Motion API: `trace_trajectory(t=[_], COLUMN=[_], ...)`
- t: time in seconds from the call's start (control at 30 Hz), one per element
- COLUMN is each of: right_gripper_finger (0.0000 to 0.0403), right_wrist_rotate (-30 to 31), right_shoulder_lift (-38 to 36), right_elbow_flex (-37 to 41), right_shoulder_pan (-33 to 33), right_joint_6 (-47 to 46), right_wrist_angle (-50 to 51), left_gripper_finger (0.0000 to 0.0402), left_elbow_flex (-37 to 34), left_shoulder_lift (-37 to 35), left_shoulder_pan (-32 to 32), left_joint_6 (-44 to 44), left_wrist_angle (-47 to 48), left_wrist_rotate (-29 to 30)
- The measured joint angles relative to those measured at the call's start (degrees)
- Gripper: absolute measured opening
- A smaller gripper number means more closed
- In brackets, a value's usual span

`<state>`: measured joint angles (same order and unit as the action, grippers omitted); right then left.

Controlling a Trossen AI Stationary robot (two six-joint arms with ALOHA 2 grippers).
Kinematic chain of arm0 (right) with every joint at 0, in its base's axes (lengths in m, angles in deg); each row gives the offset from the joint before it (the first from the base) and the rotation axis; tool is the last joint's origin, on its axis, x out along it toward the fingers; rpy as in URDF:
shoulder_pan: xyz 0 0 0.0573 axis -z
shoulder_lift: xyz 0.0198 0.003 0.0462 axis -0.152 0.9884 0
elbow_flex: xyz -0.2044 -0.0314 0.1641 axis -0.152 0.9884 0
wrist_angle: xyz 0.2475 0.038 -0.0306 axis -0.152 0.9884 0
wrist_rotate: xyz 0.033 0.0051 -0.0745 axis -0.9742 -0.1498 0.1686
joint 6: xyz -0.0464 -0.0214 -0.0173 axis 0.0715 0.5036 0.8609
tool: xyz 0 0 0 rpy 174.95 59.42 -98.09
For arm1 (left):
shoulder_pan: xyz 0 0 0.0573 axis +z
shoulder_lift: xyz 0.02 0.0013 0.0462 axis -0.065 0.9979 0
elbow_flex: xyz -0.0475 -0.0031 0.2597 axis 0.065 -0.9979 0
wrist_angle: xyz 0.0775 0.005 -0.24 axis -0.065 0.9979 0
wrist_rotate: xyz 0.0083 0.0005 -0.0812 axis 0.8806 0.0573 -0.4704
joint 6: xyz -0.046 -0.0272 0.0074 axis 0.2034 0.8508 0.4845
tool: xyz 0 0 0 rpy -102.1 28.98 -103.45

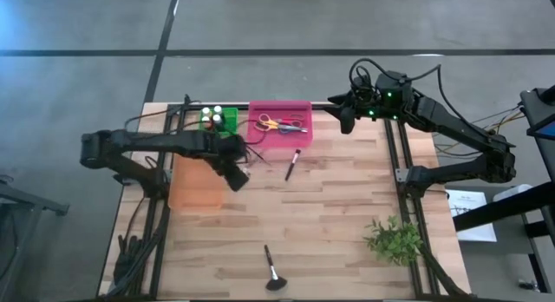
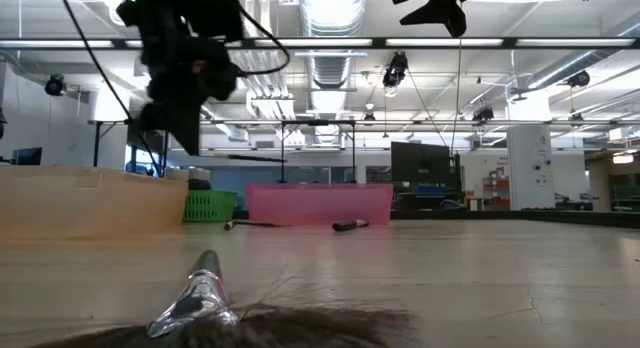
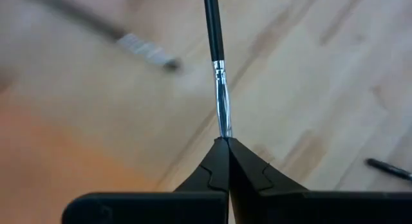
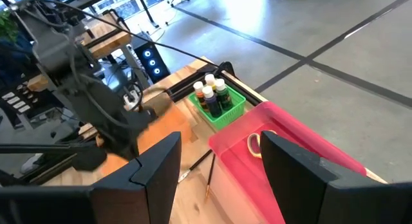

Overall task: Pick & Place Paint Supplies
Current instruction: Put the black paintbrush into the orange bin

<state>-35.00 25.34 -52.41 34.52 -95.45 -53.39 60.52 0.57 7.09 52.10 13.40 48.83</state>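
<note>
My left gripper hangs above the table by the right edge of the orange tray, shut on a slim dark-handled brush. A second short brush lies on the wood below the pink tray, which holds scissors with yellow and red handles. The green basket holds paint bottles standing upright. A wide-bristled brush lies near the table's near edge. My right gripper hovers open at the pink tray's right end. My left gripper pinches the slim brush between its two shut fingertips at the end of the silver ferrule. The brush lies about level, across the line of the fingers, its dark handle pointing away. It is lifted clear of the table.
A green plant sprig lies at the table's right near corner. Black rails run along both sides of the table. Bare wood spreads over the middle and near part.
</note>
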Motion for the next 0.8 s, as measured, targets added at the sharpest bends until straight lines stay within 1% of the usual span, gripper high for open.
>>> trace_trajectory(t=[0.17, 0.27, 0.37, 0.47, 0.53, 0.63, 0.73, 0.8], right_gripper_finger=[0.0207, 0.0207, 0.0207, 0.0207, 0.0207, 0.0207, 0.0207, 0.0207], right_wrist_rotate=[0.1, 0.1, 0.1, 0.1, 0.0, 0.0, -0.2, -0.2], right_shoulder_lift=[0.0, 0.0, 0.0, 0.0, 0.0, 0.0, 0.0, -0.1], right_elbow_flex=[0.4, 0.9, 1.8, 2.8, 3.5, 4.3, 4.6, 4.6], right_shoulder_pan=[0.0, 0.0, 0.0, 0.0, 0.0, 0.0, 0.0, 0.0], right_joint_6=[0.3, 0.3, 0.3, 0.0, -0.6, -1.1, -1.5, -1.7], right_wrist_angle=[-0.1, -0.3, -0.9, -1.2, -1.8, -3.6, -6.2, -7.5], left_gripper_finger=[0.0000, 0.0000, 0.0000, 0.0000, 0.0000, 0.0000, 0.0001, 0.0012], left_elbow_flex=[0.0, 0.0, -0.1, -0.4, -0.5, -2.6, -6.1, -8.1], left_shoulder_lift=[-8.1, -12.7, -16.4, -17.9, -17.8, -17.7, -17.7, -17.7], left_shoulder_pan=[0.0, -0.2, -1.3, -3.3, -4.7, -5.8, -5.8, -5.8], left_joint_6=[7.4, 13.4, 19.5, 26.0, 29.4, 33.4, 37.0, 37.7], left_wrist_angle=[11.2, 17.9, 22.8, 27.0, 28.7, 28.6, 27.4, 27.2], left_wrist_rotate=[5.7, 8.3, 9.8, 10.3, 10.9, 11.1, 8.8, 7.7])
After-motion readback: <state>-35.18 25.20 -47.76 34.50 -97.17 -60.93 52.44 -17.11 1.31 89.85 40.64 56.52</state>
